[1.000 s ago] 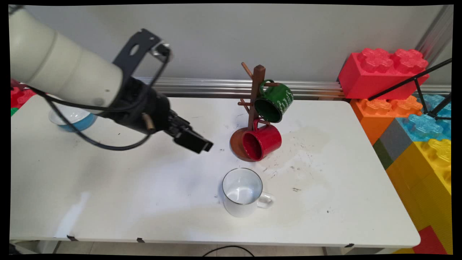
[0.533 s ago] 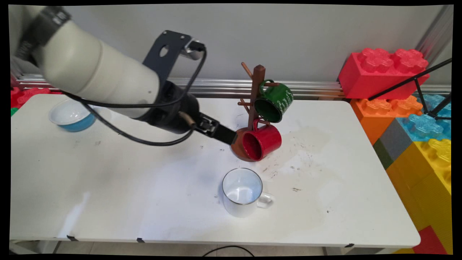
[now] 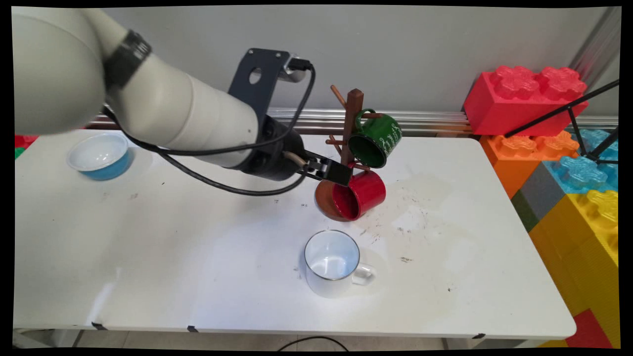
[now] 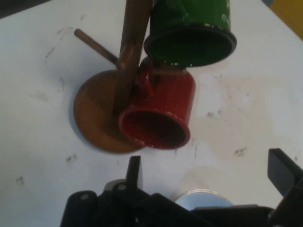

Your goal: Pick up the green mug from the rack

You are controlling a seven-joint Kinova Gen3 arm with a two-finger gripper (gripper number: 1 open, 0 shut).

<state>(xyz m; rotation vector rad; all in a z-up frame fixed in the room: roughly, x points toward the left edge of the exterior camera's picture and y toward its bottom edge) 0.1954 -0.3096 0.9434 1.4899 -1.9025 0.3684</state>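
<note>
Hand view has the hand [image 4: 208, 177] open, fingers [image 4: 135, 171] spread wide, nothing between them. Just past it hangs the red mug [image 4: 158, 111] by its handle on the wooden mug tree [image 4: 97, 113], tilted, mouth pointing down toward the hand. Green mug [image 4: 191, 28] hangs right above it. White mug [image 3: 332, 263] sits on the desk [image 3: 148, 257] nearer the front, blue bowl [image 3: 100, 156] far left.

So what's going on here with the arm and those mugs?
The hand hovers open and empty right beside the red mug, which hangs on the wooden mug tree below the green mug. A white mug stands upright on the table in front of the tree; a blue bowl sits at the far left.
</note>
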